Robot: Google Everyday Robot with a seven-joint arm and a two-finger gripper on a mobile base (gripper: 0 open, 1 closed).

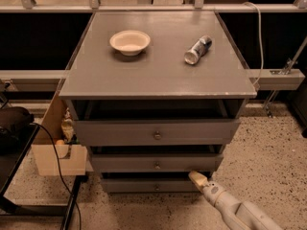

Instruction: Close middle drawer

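The middle drawer (124,163) stands partly open. The claw (195,178) sits just under its right end. The claw is together.

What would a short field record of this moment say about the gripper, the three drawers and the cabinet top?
middle drawer: appears partly pulled out, not yet closed
gripper: low right, tip just under the middle drawer's right end; contact unclear
top drawer: pulled out, interior showing
bottom drawer: front set furthest back
cabinet top: bowl upright, can on its side
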